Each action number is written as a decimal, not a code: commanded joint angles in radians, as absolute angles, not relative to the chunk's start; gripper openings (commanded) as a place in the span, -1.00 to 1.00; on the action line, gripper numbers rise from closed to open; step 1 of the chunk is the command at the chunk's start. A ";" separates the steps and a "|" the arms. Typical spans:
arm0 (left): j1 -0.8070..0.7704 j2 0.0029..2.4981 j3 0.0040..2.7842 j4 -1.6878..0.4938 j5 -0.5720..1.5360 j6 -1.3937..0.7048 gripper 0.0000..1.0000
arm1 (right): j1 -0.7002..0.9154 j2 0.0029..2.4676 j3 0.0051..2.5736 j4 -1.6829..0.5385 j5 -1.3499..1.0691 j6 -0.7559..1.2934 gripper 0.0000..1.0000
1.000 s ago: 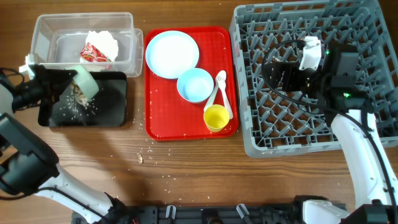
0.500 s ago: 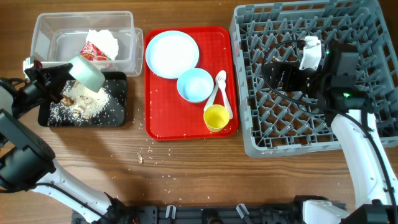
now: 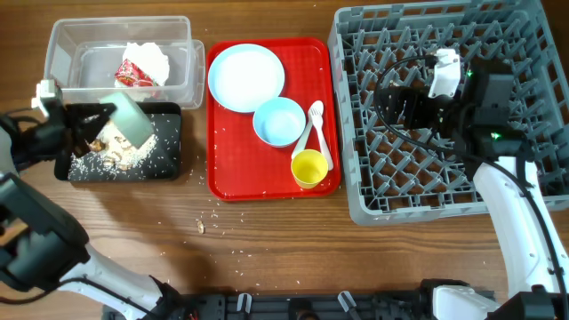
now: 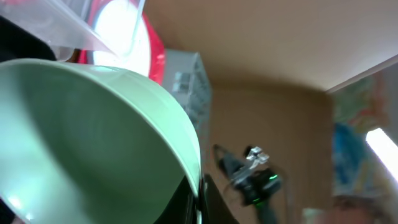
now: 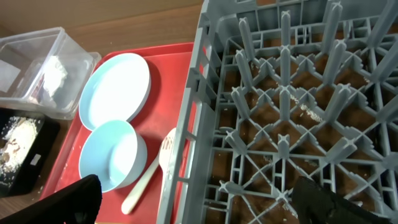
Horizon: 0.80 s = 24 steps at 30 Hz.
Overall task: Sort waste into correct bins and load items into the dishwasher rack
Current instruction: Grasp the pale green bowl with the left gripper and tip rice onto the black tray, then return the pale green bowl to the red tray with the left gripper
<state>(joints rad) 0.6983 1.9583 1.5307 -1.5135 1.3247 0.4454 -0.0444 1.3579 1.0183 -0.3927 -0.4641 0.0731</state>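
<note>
My left gripper is shut on the rim of a pale green bowl, held tilted over the black bin, where rice and food scraps lie. In the left wrist view the bowl fills the lower left of the frame, its rim pinched between the fingers. My right gripper is open and empty above the grey dishwasher rack, also in the right wrist view. On the red tray lie a white plate, a blue bowl, a white fork and a yellow cup.
A clear plastic bin with crumpled paper and a red wrapper stands behind the black bin. Crumbs are scattered on the wooden table in front of the tray and the black bin.
My left gripper has turned the green bowl and kept it over the black bin. Rice and scraps have fallen out of it into the bin. The right arm has not moved.
</note>
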 commanded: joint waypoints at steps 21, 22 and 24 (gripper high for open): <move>-0.402 1.827 1.339 -0.971 0.201 -0.170 -0.88 | -0.039 1.364 1.039 -0.405 -0.466 0.054 0.99; -0.402 1.827 1.332 -0.952 0.212 -0.169 -0.66 | -0.039 1.364 1.039 -0.405 -0.466 0.055 0.99; -0.402 1.827 1.332 -0.930 0.255 -0.169 -0.08 | -0.039 1.364 1.039 -0.405 -0.466 0.054 0.99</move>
<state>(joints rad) -0.4030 1.8214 1.3415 -0.9485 0.2096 -0.1650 -0.0444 1.3579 1.0183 -0.4042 -0.4637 0.0727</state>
